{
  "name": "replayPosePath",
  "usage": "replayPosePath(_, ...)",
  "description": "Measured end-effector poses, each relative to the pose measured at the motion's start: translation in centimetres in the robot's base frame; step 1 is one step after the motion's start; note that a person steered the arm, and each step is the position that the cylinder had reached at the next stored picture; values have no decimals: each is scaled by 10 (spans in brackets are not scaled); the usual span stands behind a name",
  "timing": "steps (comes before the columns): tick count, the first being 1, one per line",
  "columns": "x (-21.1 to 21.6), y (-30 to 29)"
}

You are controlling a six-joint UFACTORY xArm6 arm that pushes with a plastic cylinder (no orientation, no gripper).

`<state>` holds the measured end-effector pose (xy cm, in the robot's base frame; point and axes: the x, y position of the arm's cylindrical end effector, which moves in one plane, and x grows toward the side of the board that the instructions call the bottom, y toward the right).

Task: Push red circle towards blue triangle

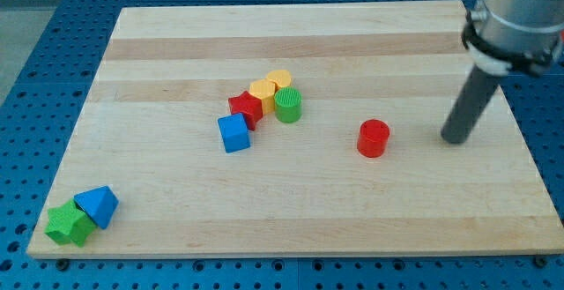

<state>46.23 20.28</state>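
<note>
The red circle [373, 137] stands on the wooden board right of centre. The blue triangle [98, 206] lies near the view's bottom left corner, touching a green block [70, 224]. My tip [455, 138] rests on the board to the right of the red circle, about level with it, with a clear gap between them. The dark rod rises from it toward the view's top right.
A cluster sits left of centre: a blue cube [233, 133], a red block [247, 107], a yellow block [263, 91], a second yellow block [278, 79] and a green cylinder [287, 105]. The board's right edge [529, 149] is close to my tip.
</note>
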Motion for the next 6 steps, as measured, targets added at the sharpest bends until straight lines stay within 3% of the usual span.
replayPosePath(3, 37, -131)
replayPosePath(4, 31, -176)
replayPosePath(6, -5, -204)
